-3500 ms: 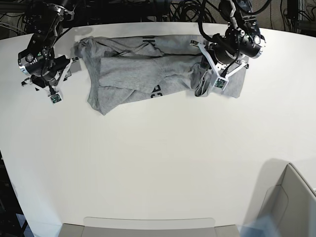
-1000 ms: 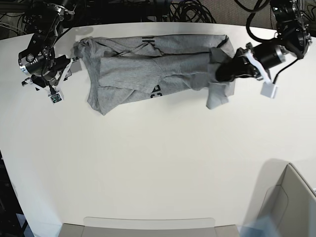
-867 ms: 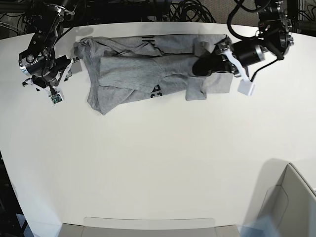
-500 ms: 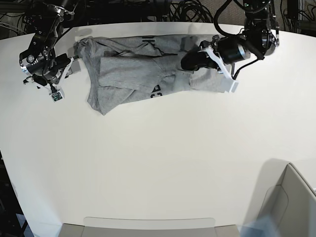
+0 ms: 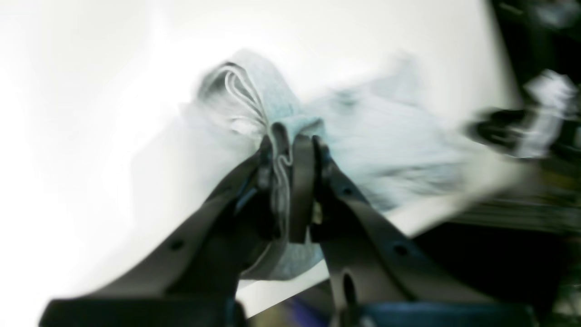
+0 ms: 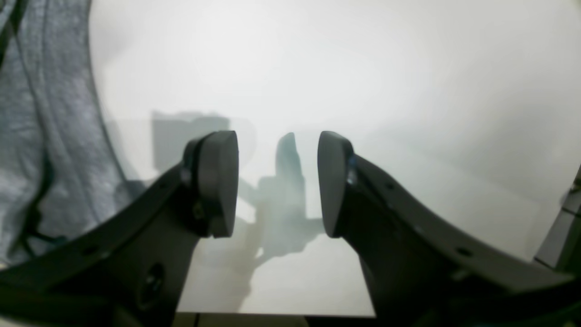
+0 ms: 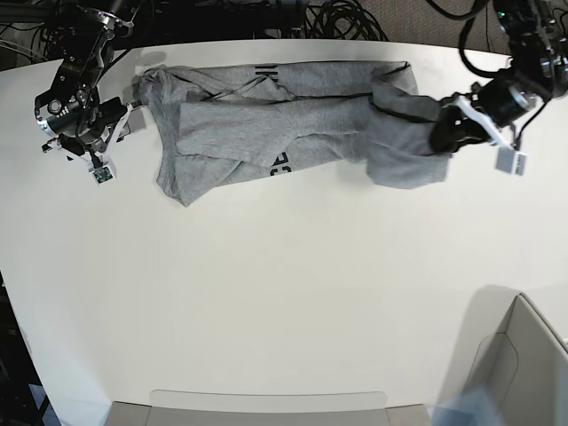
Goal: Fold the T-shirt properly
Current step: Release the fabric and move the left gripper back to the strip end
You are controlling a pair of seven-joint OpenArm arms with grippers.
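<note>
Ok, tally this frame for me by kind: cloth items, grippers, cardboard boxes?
Cloth items: 1, the heather light-grey cotton T-shirt
Grippers: 2, the left gripper pinching the shirt, the right gripper open beside it
Cardboard boxes: 1, the grey box
Total: 4

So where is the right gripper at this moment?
In the base view the right gripper hangs at the far left of the white table, just beside the T-shirt's left end. Its own wrist view shows it open with nothing between its jaws.

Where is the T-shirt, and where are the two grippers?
T-shirt (image 7: 266, 124), base view, on its grey middle.
Left gripper (image 5: 290, 156), left wrist view, between jaws pinching cloth.
Right gripper (image 6: 277, 181), right wrist view, between open jaws.
</note>
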